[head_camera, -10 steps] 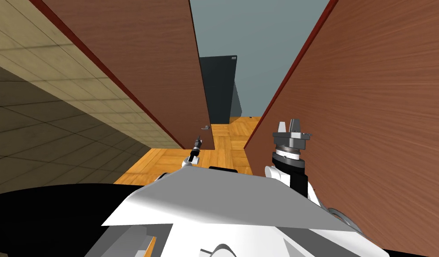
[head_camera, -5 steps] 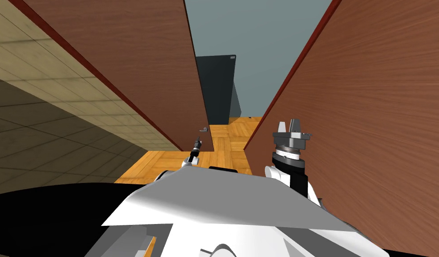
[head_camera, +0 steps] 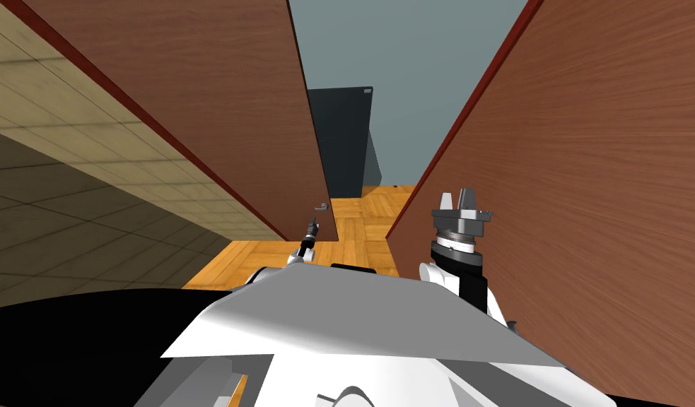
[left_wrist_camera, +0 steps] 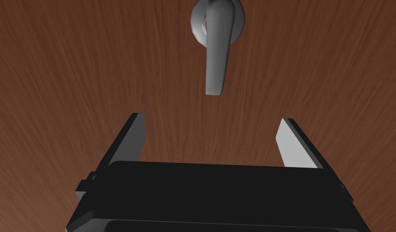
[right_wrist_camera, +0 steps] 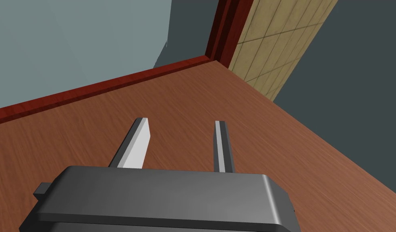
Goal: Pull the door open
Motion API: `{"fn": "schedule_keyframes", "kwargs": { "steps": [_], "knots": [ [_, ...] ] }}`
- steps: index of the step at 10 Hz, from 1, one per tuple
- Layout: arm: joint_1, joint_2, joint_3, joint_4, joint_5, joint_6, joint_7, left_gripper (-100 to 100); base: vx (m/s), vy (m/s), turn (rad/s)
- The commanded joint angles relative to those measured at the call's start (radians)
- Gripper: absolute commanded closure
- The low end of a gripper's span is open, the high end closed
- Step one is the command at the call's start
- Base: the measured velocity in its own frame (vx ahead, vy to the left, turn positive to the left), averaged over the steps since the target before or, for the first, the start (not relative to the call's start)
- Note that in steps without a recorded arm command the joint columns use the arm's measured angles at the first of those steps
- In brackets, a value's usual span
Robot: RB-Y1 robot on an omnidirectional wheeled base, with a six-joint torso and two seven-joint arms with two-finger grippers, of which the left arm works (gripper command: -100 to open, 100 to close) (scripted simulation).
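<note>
Brown door [head_camera: 218, 106] with a wood look and a dark red strip along one side, on the left in the head view. Free edge next to an open gap, with a brown panel [head_camera: 586, 177] of the same look on the other side of the gap. Grey handle [head_camera: 322, 207] low down near that free edge: a thin lever on a round grey plate.

From the left wrist, door [left_wrist_camera: 72, 80] flat and close behind the fingers. Handle [left_wrist_camera: 215, 60] pointing back toward the left gripper [left_wrist_camera: 213, 119], tip just short of it, not touching. Fingers spread wide, nothing between them, lever tip in line with the middle of the gap. In the head view, left gripper [head_camera: 312, 225] small and just beside the handle.

Right gripper [head_camera: 457, 200] held up close to the brown panel. From the right wrist, its fingers [right_wrist_camera: 141, 139] apart, holding nothing, with the brown panel [right_wrist_camera: 253, 141] beyond them.

Through the gap: yellow wood floor [head_camera: 353, 233] and a dark grey board [head_camera: 346, 141] far back. Tiled wall [head_camera: 91, 141] far left.

Compared with one second ago: door edge a bit further left, panel edge a bit further right, tiled wall shifted too, so a small move of the head camera. Handle a touch lower and nearer the left gripper. Right gripper in the same spot
</note>
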Motion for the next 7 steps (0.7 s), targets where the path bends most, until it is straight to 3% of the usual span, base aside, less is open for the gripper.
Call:
{"fn": "schedule_keyframes", "kwargs": {
  "steps": [1,2,3,4,7],
  "knots": [
    [-0.012,0.001,0.002,0.032,0.003,-0.01,0.001,-100,0.066,0.002,-0.024],
    [-0.004,0.0,0.001,0.013,0.002,-0.003,0.0,-100,0.028,0.002,-0.005],
    [0.011,0.019,0.009,0.021,0.008,-0.017,0.016,-100,0.123,-0.052,-0.146],
    [0.011,0.019,0.009,0.001,0.008,-0.017,0.016,-100,0.17,-0.048,-0.07],
    [0.011,0.019,0.009,0.021,0.008,-0.017,0.016,-100,0.036,-0.001,0.005]
  ]
}}
